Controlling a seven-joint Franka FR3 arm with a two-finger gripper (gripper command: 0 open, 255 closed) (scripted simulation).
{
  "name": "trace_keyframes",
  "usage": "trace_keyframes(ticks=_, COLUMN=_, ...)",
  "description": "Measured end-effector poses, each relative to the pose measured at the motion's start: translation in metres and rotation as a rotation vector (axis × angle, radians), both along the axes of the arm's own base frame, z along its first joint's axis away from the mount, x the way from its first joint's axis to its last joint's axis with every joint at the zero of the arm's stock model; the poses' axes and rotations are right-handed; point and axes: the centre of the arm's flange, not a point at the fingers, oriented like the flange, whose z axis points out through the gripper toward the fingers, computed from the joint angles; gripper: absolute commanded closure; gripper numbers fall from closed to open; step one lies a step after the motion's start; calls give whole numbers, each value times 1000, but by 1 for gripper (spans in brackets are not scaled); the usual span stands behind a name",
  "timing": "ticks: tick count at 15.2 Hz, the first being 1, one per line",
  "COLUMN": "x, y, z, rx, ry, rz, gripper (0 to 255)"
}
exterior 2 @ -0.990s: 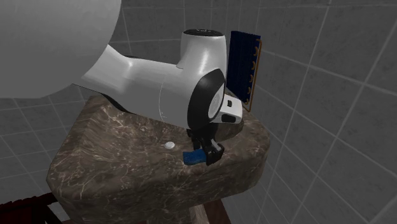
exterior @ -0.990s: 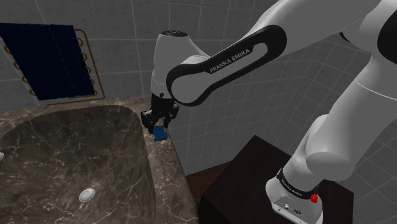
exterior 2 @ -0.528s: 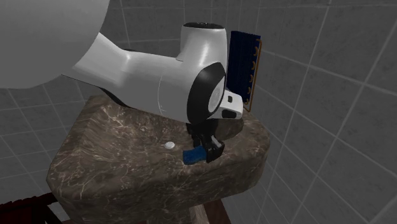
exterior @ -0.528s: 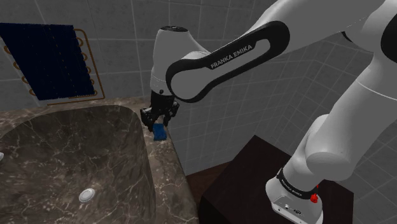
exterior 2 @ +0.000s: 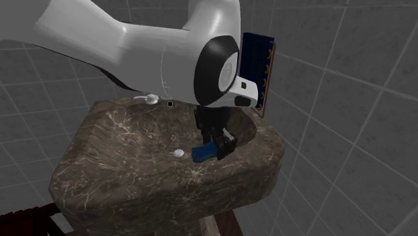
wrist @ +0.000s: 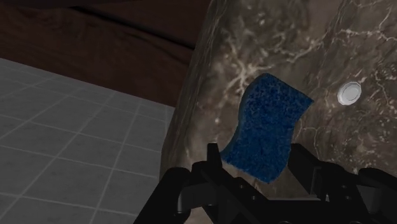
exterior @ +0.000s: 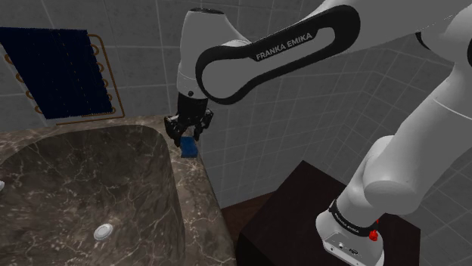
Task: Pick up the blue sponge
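One step short of finishing, prob: clamping blue sponge [wrist: 270, 127] btwn fingers of gripper [wrist: 256, 153], holding it just above sink [exterior: 76, 174] rim; shoulder view, drain [exterior: 104, 232] at 7-8 o'clock of sponge. Needing only more lift.

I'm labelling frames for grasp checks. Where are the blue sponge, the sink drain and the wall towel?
blue sponge [wrist: 270, 127]: wrist view, middle of its face.
sink drain [wrist: 350, 93]: wrist view, centre of the white disc.
wall towel [exterior: 57, 72]: shoulder view, middle of the dark blue cloth.
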Motion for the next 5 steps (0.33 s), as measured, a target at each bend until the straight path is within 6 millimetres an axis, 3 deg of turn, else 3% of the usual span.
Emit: trace_keyframes(ticks=5, x=-1, y=-2, z=25, rx=0, ry=0, rz=0, gripper=255)
